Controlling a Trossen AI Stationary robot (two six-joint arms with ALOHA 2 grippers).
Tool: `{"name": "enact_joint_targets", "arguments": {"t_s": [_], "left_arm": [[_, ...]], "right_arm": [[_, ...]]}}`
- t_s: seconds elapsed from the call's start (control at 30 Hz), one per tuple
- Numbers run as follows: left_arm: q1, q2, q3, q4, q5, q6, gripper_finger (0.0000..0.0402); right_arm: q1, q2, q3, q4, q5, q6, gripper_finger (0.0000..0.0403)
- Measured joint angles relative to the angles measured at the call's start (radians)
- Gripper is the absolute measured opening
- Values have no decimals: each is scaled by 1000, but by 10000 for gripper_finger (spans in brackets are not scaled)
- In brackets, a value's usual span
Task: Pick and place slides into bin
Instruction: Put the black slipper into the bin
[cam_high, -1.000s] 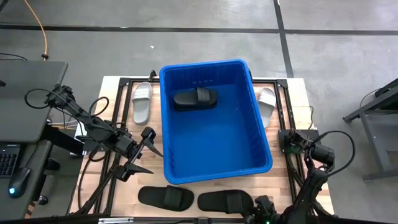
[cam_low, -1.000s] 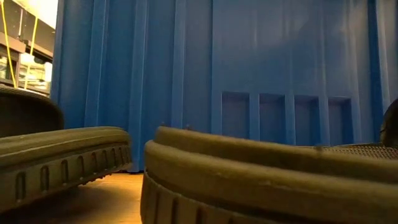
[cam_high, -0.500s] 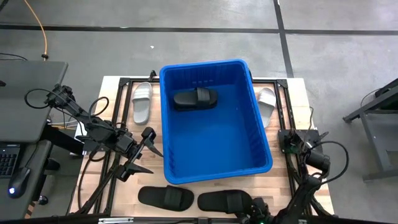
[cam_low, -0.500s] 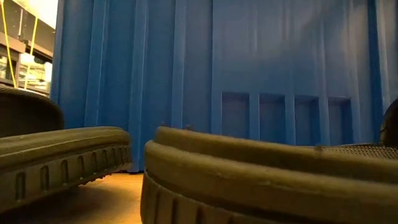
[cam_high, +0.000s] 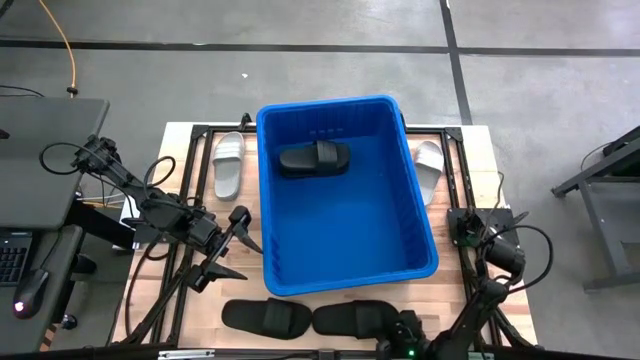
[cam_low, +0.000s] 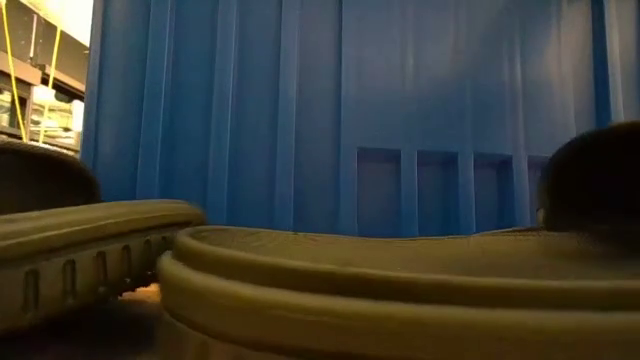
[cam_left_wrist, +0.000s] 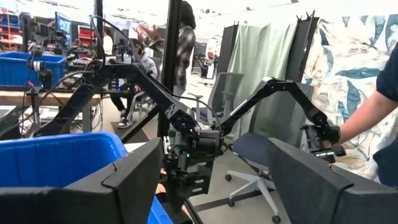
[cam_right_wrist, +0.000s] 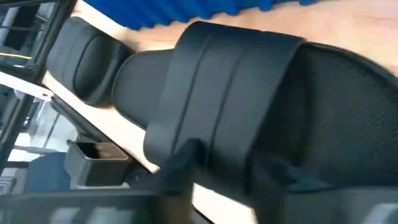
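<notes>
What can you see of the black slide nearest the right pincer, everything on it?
The matte black open-toed slide sandal lies flat, strap up, on the wooden table's near edge, just outside the bright blue plastic bin's near wall. It has one wide ribbed strap and a finely textured footbed; the material looks like soft foam or rubber. A second black slide lies end to end with it, close or touching. The right pincer sits at the strap's edge, closing on it; a firm grip isn't confirmed.

Overhead view straight down, low view table-level, both sharing bin (cam_high: 345, 190)
</notes>
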Motion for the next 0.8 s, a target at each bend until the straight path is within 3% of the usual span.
{"name": "enact_joint_targets", "arguments": {"t_s": [0.07,0.2,0.53,0.8], "left_arm": [[0,0,0,0,0,-1,275],[0,0,0,0,11,-1,276],[0,0,0,2,51,-38,276],[0,0,0,22,48,-51,276]], "right_arm": [[-1,10,1,9,-3,1,22],[0,16,1,21,-15,24,6],[16,13,50,-32,-17,24,1],[48,13,241,-271,-18,14,0]]}}
